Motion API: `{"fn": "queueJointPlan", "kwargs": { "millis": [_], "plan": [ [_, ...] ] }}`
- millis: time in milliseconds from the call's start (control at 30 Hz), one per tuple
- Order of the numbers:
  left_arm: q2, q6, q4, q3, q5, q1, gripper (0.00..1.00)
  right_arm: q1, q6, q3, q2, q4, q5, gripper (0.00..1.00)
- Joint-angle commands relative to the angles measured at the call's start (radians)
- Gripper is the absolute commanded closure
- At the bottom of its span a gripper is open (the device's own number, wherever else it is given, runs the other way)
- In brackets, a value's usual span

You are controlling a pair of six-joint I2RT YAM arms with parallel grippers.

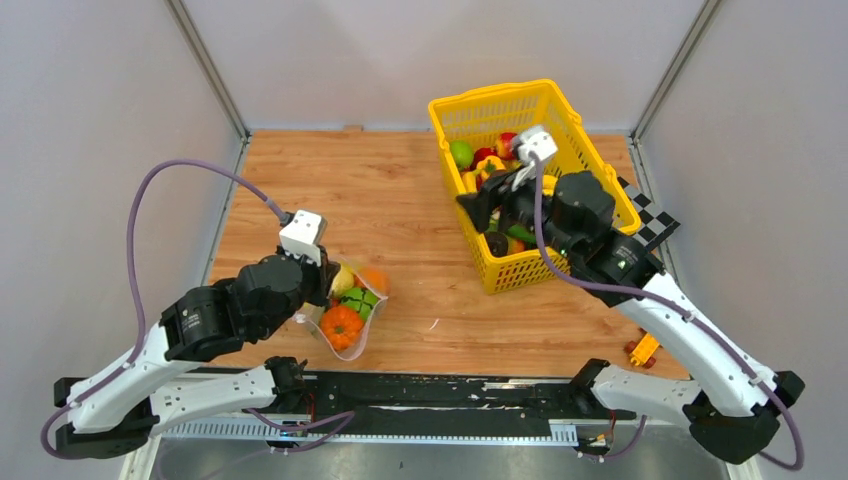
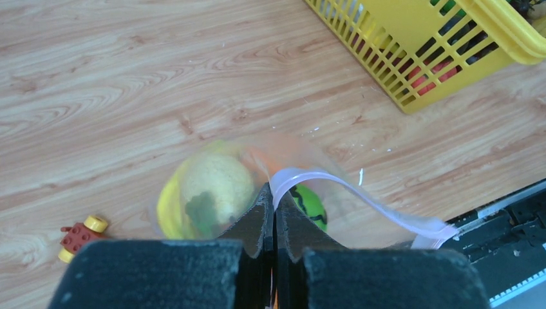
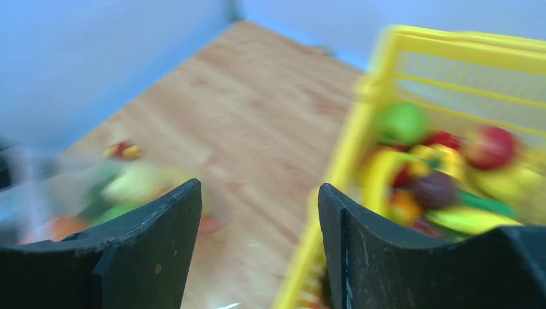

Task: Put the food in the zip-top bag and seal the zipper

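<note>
on the left, our left hand (image 2: 275, 192) is pinched fully closed on the rim of the zip-top bag (image 1: 348, 318), which hangs from our grip with some food (image 1: 342, 326) inside and its zipper (image 2: 418, 226) looking unsealed. on the right, our right hand (image 3: 257, 187) hangs over the yellow basket (image 1: 520, 268) with fingers (image 3: 154, 244) spread apart and nothing between them. to do this pick well, we judge we should drop onto one piece that sits clear of the basket walls, close squarely round it, and hold the bag mouth lifted and wide for the drop.
</note>
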Motion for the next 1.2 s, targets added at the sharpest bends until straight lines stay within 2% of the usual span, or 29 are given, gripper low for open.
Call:
{"fn": "queueJointPlan", "kwargs": {
  "millis": [0, 100, 233, 433, 633, 867, 933, 1133, 1167],
  "plan": [
    [0.001, -0.015, 0.121, -0.005, 0.008, 0.0, 0.99, -0.264, -0.007, -0.041, 0.045, -0.03, 0.098, 0.32],
    [0.012, -0.014, 0.143, -0.015, 0.024, 0.001, 0.99, -0.427, 0.031, -0.016, 0.15, -0.048, -0.001, 0.24],
    [0.047, -0.01, 0.166, -0.018, 0.037, 0.001, 0.99, -0.567, 0.077, 0.034, 0.313, -0.012, -0.171, 0.15],
    [0.082, -0.018, 0.195, -0.026, 0.071, 0.001, 0.99, -0.61, 0.11, 0.203, 0.593, -0.011, -0.203, 0.12],
    [0.078, -0.028, 0.206, -0.039, 0.067, 0.001, 0.99, -0.617, 0.18, 0.366, 0.805, -0.051, -0.225, 0.12],
    [0.08, -0.022, 0.209, -0.047, 0.064, 0.001, 0.99, -0.604, 0.197, 0.434, 0.905, -0.147, -0.095, 0.15],
    [0.08, -0.021, 0.211, -0.051, 0.063, 0.001, 0.99, -0.594, 0.185, 0.435, 0.919, -0.158, -0.075, 0.21],
    [0.079, -0.026, 0.216, -0.055, 0.077, 0.0, 0.99, -0.589, 0.181, 0.383, 0.871, -0.152, -0.064, 0.62],
    [0.076, -0.027, 0.215, -0.057, 0.078, 0.001, 0.99, -0.589, 0.181, 0.363, 0.843, -0.136, -0.07, 0.66]
  ]
}}
